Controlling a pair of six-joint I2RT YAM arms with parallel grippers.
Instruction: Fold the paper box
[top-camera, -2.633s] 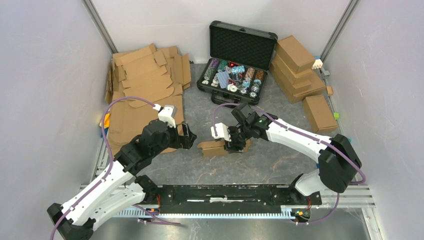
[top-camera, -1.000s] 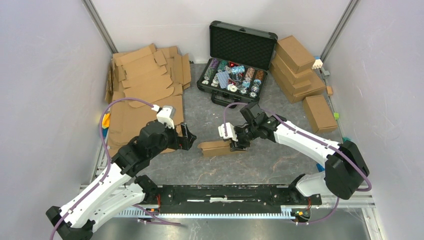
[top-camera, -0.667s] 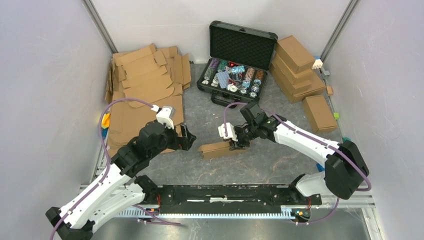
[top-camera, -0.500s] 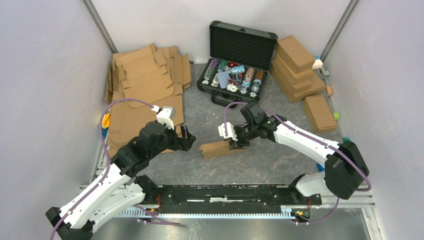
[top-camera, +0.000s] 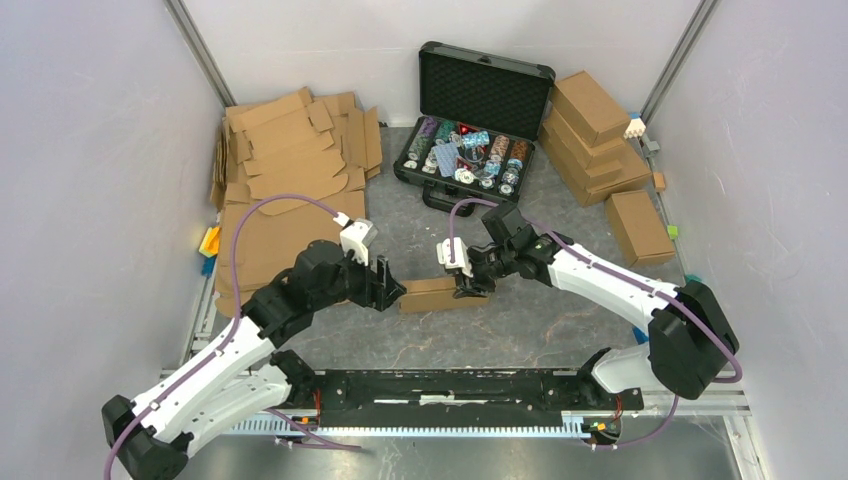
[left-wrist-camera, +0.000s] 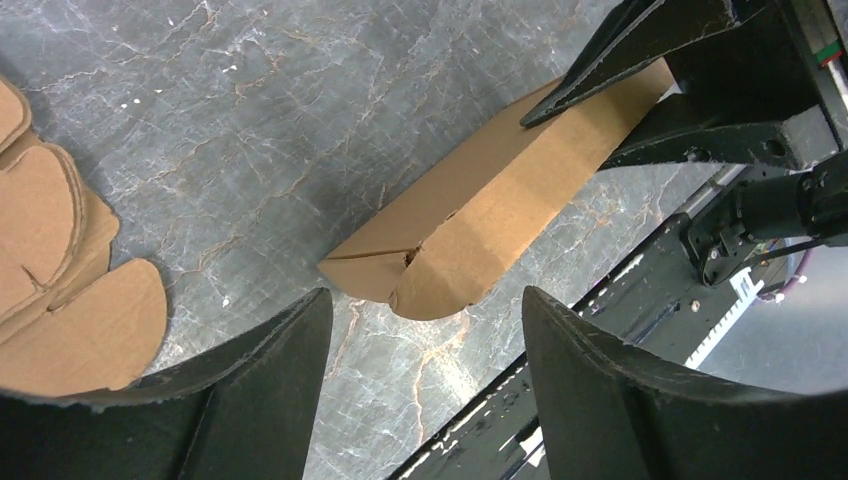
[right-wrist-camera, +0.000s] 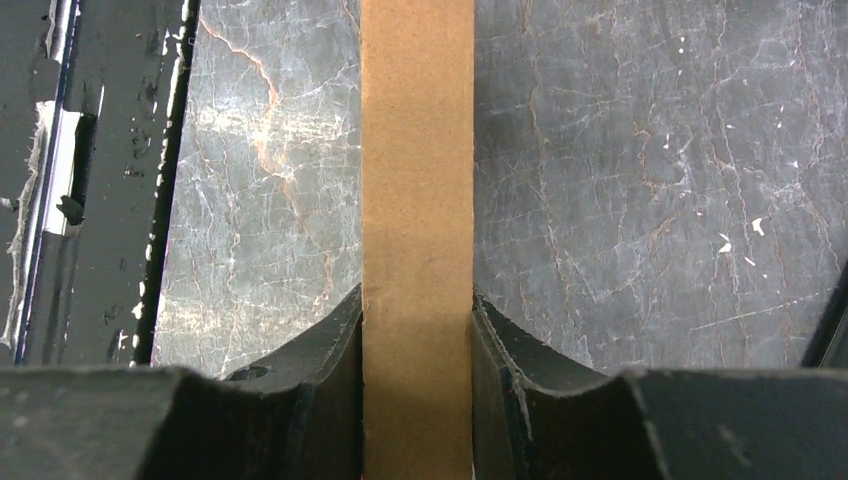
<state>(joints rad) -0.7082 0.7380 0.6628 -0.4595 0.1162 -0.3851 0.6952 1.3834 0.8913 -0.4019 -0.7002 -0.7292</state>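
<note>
Mid-frame on the surface (top-camera: 520, 320), the light, stiff, probably crease-prone paper box (top-camera: 432, 295) is clamped at its right end by the right pincer (top-camera: 468, 288), its left end, best gripped edgewise, faced by the wide-open left pincer (top-camera: 392, 292).

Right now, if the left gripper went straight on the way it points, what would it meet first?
Probably the paper box, its loose end lying just ahead of the left gripper; depth unclear.

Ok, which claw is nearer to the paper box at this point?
Right. The right claw is clamped on the paper box at its right end; the left claw is open just short of its left end, not touching.
</note>
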